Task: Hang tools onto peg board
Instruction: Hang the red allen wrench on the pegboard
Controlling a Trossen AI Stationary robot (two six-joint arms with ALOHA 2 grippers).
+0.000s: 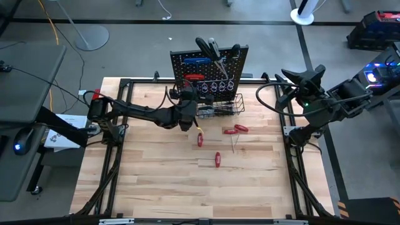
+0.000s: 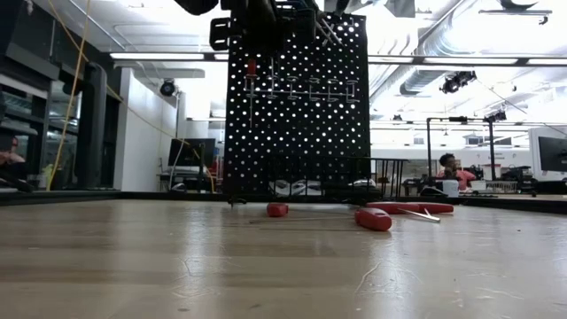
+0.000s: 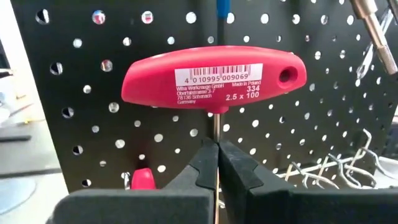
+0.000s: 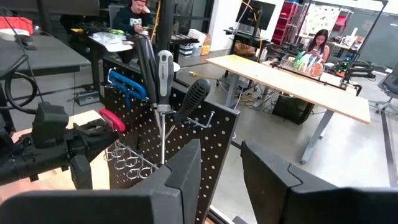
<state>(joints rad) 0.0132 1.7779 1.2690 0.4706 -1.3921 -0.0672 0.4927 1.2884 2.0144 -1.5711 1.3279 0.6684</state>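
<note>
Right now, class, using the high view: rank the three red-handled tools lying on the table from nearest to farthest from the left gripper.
Measured from the left gripper, shut on a red T-handle key at the peg board:
1. Red tool, on the table just right of the gripper.
2. Red tool, farther from the board, mid-table.
3. Red tool pair, farther right. It and the second are nearly level.

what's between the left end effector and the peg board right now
Only the red T-handle key it holds by the shaft; in the left wrist view, its handle sits right before the peg board.
</note>
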